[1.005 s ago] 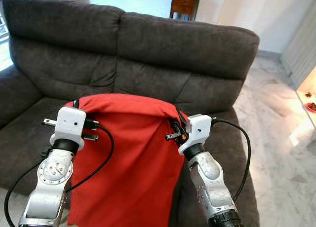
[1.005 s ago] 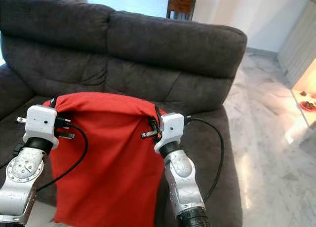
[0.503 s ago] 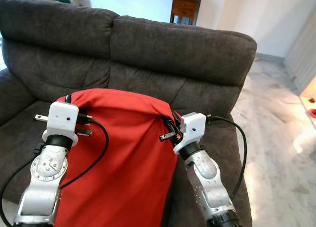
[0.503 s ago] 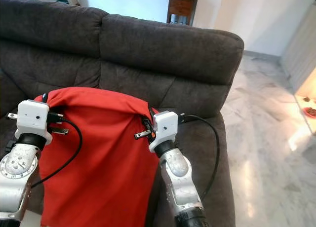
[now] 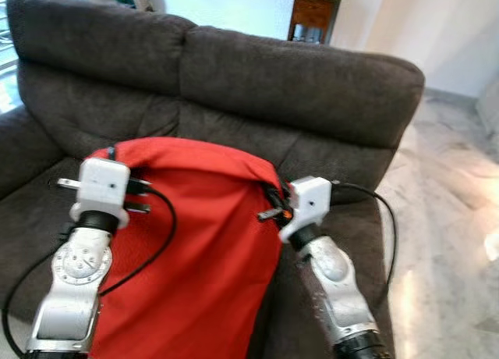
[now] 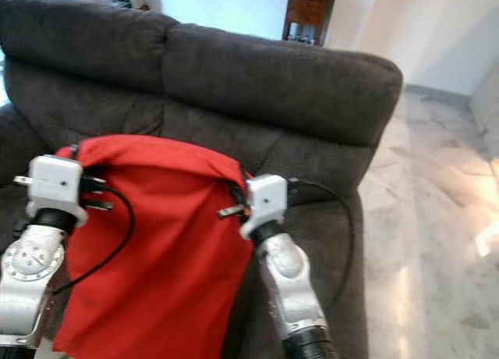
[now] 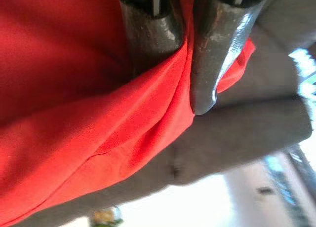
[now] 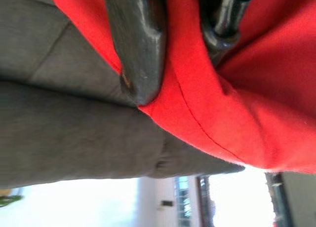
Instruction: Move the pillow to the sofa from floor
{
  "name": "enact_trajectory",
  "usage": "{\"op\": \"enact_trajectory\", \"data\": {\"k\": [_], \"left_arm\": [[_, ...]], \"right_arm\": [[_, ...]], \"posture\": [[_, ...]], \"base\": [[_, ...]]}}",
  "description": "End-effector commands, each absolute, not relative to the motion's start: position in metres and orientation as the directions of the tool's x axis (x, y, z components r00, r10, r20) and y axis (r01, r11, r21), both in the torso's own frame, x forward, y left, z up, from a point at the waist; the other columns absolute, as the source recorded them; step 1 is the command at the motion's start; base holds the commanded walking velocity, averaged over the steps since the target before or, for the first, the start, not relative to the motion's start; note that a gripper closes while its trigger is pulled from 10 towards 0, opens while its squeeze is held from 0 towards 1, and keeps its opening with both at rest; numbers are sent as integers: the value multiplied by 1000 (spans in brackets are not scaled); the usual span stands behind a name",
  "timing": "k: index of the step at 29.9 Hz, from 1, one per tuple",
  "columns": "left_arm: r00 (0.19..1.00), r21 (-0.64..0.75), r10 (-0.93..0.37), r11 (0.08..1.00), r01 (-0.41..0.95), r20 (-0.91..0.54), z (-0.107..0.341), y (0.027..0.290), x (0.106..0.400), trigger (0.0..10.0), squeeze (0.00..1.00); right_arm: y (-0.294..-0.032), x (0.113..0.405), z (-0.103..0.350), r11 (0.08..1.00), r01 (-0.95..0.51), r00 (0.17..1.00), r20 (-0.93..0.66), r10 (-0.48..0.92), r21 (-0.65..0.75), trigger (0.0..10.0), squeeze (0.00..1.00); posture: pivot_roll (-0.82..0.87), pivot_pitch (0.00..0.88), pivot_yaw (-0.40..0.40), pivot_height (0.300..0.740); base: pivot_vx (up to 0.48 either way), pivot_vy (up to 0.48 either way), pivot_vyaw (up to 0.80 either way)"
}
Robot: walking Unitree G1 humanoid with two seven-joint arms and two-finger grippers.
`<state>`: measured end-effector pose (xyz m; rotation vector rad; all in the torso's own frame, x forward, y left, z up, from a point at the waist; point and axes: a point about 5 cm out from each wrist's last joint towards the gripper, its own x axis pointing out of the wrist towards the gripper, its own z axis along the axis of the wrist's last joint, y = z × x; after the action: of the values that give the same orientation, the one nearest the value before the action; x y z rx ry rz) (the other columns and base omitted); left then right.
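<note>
Pillow [image 5: 195,242] moved closer to backrest, camera shifted

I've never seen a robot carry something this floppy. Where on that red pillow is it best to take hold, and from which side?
By the two upper corners, one from each side, as it is held now. The pillow hangs limp, so holding it by the top edge probably keeps it spread. The left gripper and right gripper each pinch a fold of red cloth, above the sofa seat.

Sofa [image 5: 327,86] backrest blocks ahead; seat cushions free below pillow [image 5: 203,250].
</note>
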<state>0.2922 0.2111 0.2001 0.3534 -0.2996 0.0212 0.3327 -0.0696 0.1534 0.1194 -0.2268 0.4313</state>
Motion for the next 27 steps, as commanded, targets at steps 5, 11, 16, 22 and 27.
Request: {"op": "enact_trajectory", "data": {"k": [5,11,16,22,27], "left_arm": [[978,394,-170,912,112,117,177,205,288,10000,0],[988,386,-77,922,20,134,177,219,290,10000,0],[991,388,-64,922,13,119,173,220,287,10000,0],[991,391,-55,921,5,118,172,221,287,10000,0],[992,389,-54,921,5,116,171,221,287,10000,0]], "right_arm": [[-88,345,168,944,-298,926,283,249,143,10000,0],[-91,348,159,959,-245,953,215,212,140,10000,0],[-91,349,156,959,-242,955,213,208,147,10000,0],[-90,348,156,957,-247,954,211,213,151,10000,0],[-90,348,155,957,-251,953,212,217,148,10000,0]], "posture": [[212,33,-54,740],[213,37,-55,740],[214,36,-55,740],[214,37,-57,740],[213,33,-55,740]], "base": [[0,0,0],[0,0,0],[0,0,0],[0,0,0],[0,0,0]]}}
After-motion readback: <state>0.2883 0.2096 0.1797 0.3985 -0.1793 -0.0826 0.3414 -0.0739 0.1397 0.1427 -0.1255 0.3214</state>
